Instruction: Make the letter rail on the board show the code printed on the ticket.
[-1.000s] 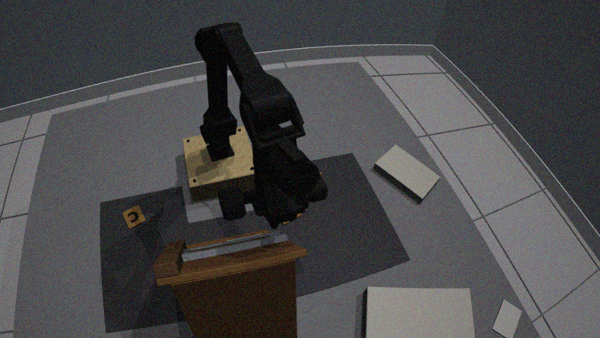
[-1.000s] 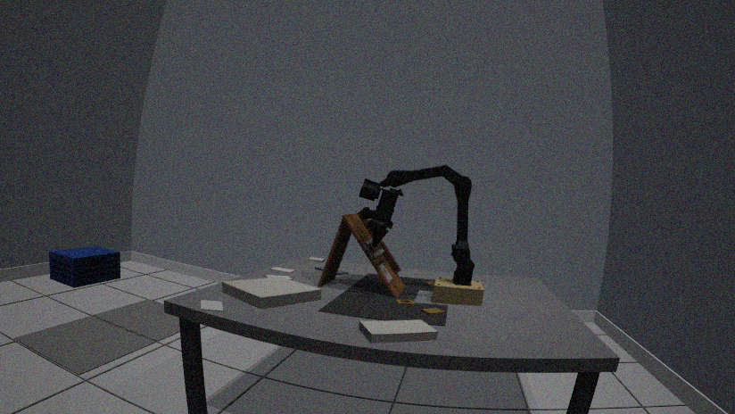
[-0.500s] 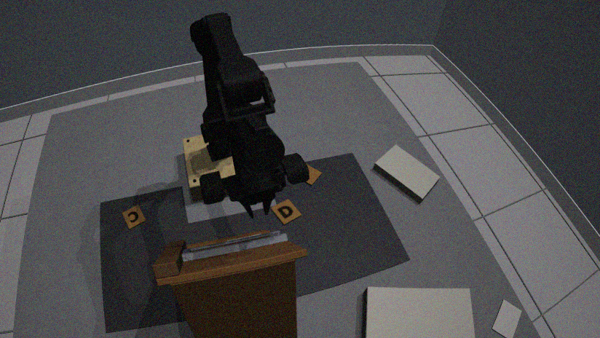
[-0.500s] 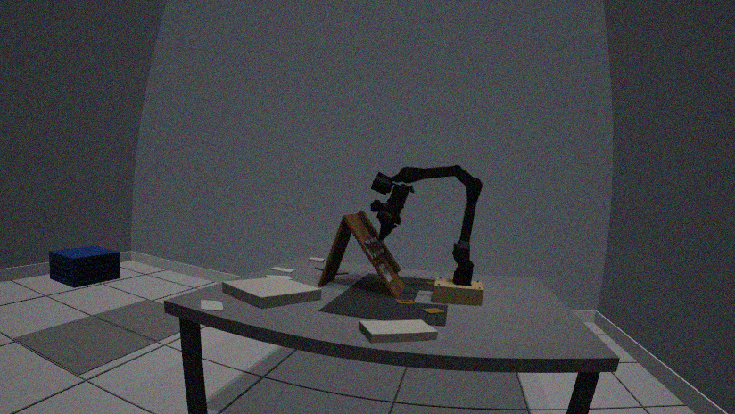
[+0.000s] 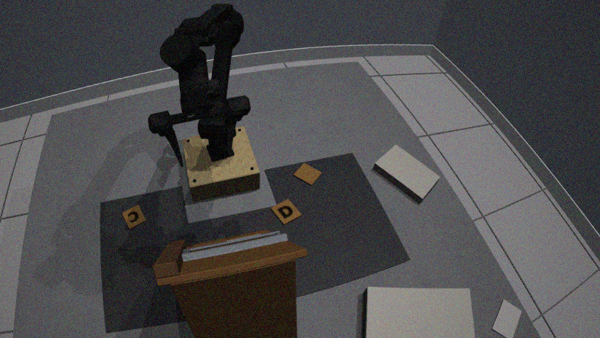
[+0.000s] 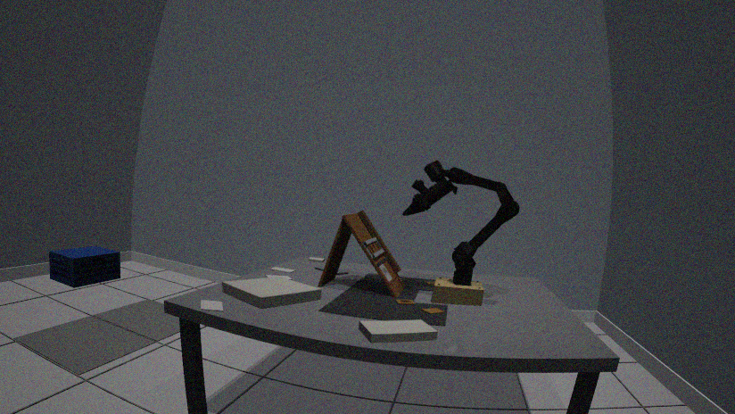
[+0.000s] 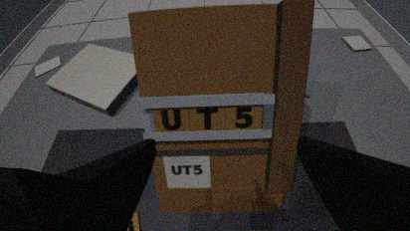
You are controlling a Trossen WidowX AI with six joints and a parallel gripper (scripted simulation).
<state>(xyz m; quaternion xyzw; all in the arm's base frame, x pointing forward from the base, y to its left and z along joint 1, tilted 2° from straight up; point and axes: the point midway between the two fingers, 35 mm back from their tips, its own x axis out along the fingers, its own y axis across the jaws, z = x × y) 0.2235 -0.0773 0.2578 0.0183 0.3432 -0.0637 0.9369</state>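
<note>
The slanted board (image 5: 247,306) (image 6: 354,223) (image 7: 204,55) carries a grey rail (image 5: 239,246) (image 7: 209,136). In the wrist view the rail holds the tiles U (image 7: 171,119), T (image 7: 207,119) and 5 (image 7: 244,118), upright and side by side, reading UT5. The 5 is at the rail's right end. The white ticket (image 7: 187,180) below reads UT5. My gripper (image 5: 202,161) (image 6: 404,213) (image 7: 226,145) is wide open and empty, drawn back from the board. Loose tiles lie flat: one like a C (image 5: 133,216), one D (image 5: 286,211), one showing no letter (image 5: 307,173).
A dark mat (image 5: 348,234) lies under the board and loose tiles. A small pale slab (image 5: 406,173) (image 6: 397,330) and a larger one (image 5: 419,312) (image 6: 270,290) (image 7: 95,77) lie to one side. A white card (image 5: 507,317) (image 6: 211,305) lies near the counter's edge.
</note>
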